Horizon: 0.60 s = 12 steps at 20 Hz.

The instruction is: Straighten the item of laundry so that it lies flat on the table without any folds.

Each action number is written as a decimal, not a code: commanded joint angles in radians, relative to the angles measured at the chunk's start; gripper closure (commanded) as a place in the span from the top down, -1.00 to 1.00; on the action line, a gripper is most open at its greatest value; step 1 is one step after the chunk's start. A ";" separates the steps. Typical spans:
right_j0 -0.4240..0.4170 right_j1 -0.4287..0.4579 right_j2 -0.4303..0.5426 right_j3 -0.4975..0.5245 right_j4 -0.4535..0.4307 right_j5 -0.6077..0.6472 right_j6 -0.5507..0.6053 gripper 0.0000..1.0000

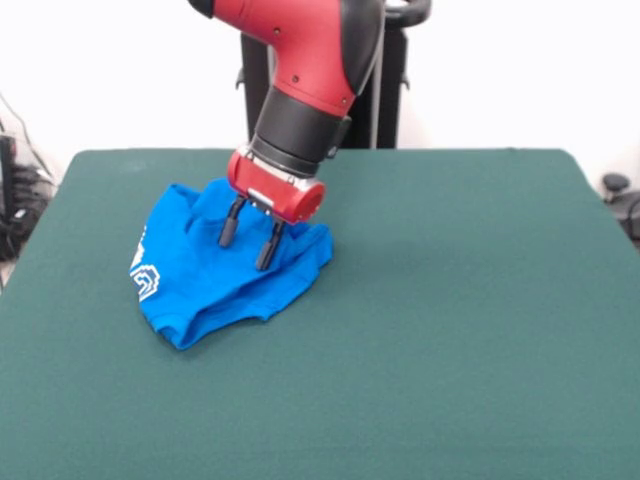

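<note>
The item of laundry, a bright blue T-shirt, lies crumpled and folded over on the left-centre of the dark green table. A bit of its white print shows at its left edge. My gripper hangs from the red and black arm just above the shirt's upper right part. Its two black fingers are spread apart and hold nothing. The fingertips are close to the cloth; whether they touch it I cannot tell.
The robot's black pedestal stands behind the table's far edge. Dark cables and gear sit off the table's left side, and a dark object off its right side.
</note>
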 commanded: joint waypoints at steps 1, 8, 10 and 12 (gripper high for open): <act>-0.015 0.005 0.164 0.015 -0.010 -0.009 0.077 1.00; -0.018 -0.073 0.180 0.031 -0.011 0.072 0.056 1.00; -0.015 -0.079 0.178 0.027 -0.004 0.086 0.055 1.00; -0.010 -0.079 0.175 0.023 0.003 0.093 0.057 1.00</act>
